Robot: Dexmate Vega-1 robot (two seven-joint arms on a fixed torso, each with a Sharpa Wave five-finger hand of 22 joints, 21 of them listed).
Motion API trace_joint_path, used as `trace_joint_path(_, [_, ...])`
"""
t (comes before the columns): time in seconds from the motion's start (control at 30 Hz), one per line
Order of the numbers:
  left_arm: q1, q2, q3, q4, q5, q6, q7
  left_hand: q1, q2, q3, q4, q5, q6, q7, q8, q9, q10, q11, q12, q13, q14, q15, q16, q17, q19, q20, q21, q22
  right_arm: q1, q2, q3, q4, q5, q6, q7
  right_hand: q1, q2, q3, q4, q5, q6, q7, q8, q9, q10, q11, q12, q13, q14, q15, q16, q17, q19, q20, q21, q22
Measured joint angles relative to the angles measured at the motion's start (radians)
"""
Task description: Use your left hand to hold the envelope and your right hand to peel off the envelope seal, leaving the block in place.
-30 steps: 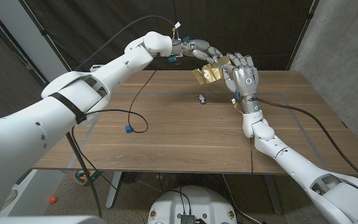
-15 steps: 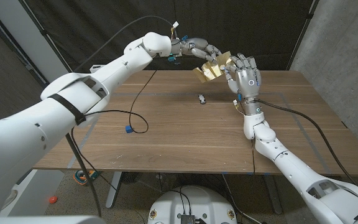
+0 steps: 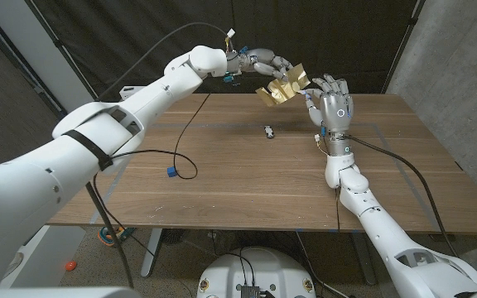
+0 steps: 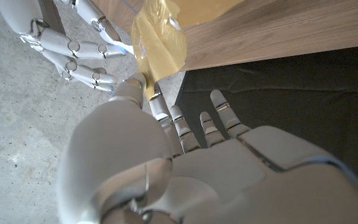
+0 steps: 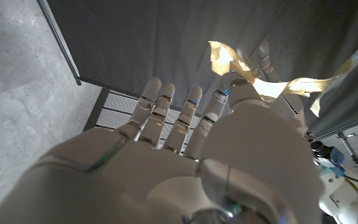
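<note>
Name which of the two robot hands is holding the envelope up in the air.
The left hand grips the crumpled golden envelope above the table's far edge; the right hand beside it has spread fingers.

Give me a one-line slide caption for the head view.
Left hand holds the yellow envelope above the table's far edge; right hand spread beside it.

Right hand (image 5: 185,168) seen from its back, fingers (image 5: 157,106) apart against a dark curtain. Crumpled yellowish paper envelope strip (image 5: 253,78) lies across the thumb tip. Grey concrete wall (image 5: 17,81) alongside.
</note>
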Motion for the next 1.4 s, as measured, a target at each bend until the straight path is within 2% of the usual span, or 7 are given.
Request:
trace_joint_path(0.13, [0.019, 0.011, -0.014, -0.019, -0.013, 0.009, 0.014, 0.003, 0.004, 0.0, 0.0, -0.008, 0.009, 0.01, -0.001, 0.0, -0.001, 0.013, 0.0, 0.0, 0.0, 0.0, 0.0, 0.005, -0.004, -0.004, 0.005, 0.0, -0.006, 0.033, 0.042, 0.003, -0.018, 0.015, 0.0, -0.01, -0.022, 0.0, 0.0, 0.015, 0.016, 0.005, 0.004, 0.0, 0.01, 0.001, 0.005, 0.0, 0.005, -0.005, 0.0, -0.004, 0.009, 0.001, -0.002, -0.005])
trace_joint_path(0.27, [0.039, 0.022, -0.027, -0.036, -0.031, 0.016, 0.025, 0.036, 0.037, 0.015, -0.016, -0.049, -0.011, 0.079, 0.006, 0.007, 0.009, 0.038, 0.013, 0.005, 0.0, 0.0, 0.0, 0.009, -0.004, -0.004, 0.015, 0.0, -0.01, 0.065, 0.077, 0.003, -0.033, 0.034, 0.0, -0.011, -0.023, 0.0, 0.0, 0.016, 0.016, 0.005, 0.007, 0.0, 0.019, 0.002, 0.006, 0.004, 0.01, 0.0, 0.0, -0.005, 0.011, 0.004, -0.007, -0.008])
trace_joint_path(0.33, [0.052, 0.03, -0.036, -0.049, -0.042, 0.019, 0.031, 0.042, 0.043, 0.019, -0.021, -0.066, -0.019, 0.095, 0.006, 0.008, 0.013, 0.045, 0.017, 0.007, 0.0, 0.0, 0.0, 0.009, -0.006, -0.005, 0.017, -0.003, -0.012, 0.084, 0.098, 0.003, -0.041, 0.046, 0.0, -0.006, -0.028, 0.004, -0.003, 0.016, 0.022, 0.011, 0.008, 0.0, 0.021, 0.0, 0.009, 0.004, 0.01, 0.0, 0.0, -0.005, 0.011, 0.004, -0.007, -0.006])
trace_joint_path(0.5, [0.086, 0.051, -0.057, -0.083, -0.067, 0.03, 0.049, 0.052, 0.056, 0.027, -0.021, -0.109, -0.03, 0.109, 0.01, 0.043, 0.037, 0.054, 0.032, 0.009, 0.015, -0.004, 0.0, 0.014, -0.009, -0.009, 0.024, -0.005, -0.017, 0.122, 0.133, -0.009, -0.055, 0.065, 0.0, -0.006, -0.028, 0.011, -0.001, 0.016, 0.025, 0.014, 0.008, 0.0, 0.03, 0.002, 0.009, 0.004, 0.016, -0.005, 0.0, -0.005, 0.017, -0.002, -0.007, -0.006])
trace_joint_path(0.9, [0.218, 0.136, -0.131, -0.222, -0.137, 0.055, 0.107, 0.072, 0.076, 0.045, -0.024, -0.21, -0.077, 0.1, 0.022, 0.072, 0.051, 0.06, 0.043, 0.014, 0.038, -0.006, 0.004, 0.02, -0.016, 0.009, 0.04, -0.006, -0.038, 0.187, 0.157, -0.057, -0.079, 0.081, 0.0, 0.002, -0.036, 0.023, -0.005, 0.016, 0.032, 0.019, 0.008, 0.0, 0.054, 0.002, 0.017, 0.004, 0.038, -0.002, 0.006, -0.005, 0.027, 0.002, 0.003, -0.002])
trace_joint_path(1.1, [0.263, 0.171, -0.157, -0.267, -0.164, 0.055, 0.119, 0.08, 0.092, 0.051, -0.03, -0.273, -0.275, 0.073, -0.07, 0.058, -0.001, 0.082, 0.035, 0.014, 0.033, -0.002, -0.004, 0.023, -0.034, 0.027, 0.047, -0.009, -0.053, 0.202, 0.142, -0.084, -0.083, 0.069, 0.0, 0.004, -0.038, 0.027, -0.009, 0.011, 0.033, 0.02, 0.008, 0.0, 0.063, 0.001, 0.017, 0.004, 0.043, -0.007, 0.006, -0.005, 0.027, 0.002, 0.01, -0.002])
trace_joint_path(1.4, [0.338, 0.241, -0.204, -0.345, -0.212, 0.038, 0.118, -0.045, 0.012, -0.016, 0.014, -0.279, -0.579, 0.063, -0.23, 0.01, -0.107, 0.128, -0.004, 0.019, -0.029, 0.029, -0.023, 0.025, -0.092, 0.052, 0.038, -0.015, -0.081, 0.232, 0.112, -0.138, -0.082, 0.038, 0.0, 0.005, -0.039, 0.03, -0.007, -0.006, 0.035, 0.022, 0.008, 0.0, 0.078, 0.004, 0.017, 0.004, 0.052, -0.006, 0.006, -0.002, 0.034, 0.002, 0.02, -0.002])
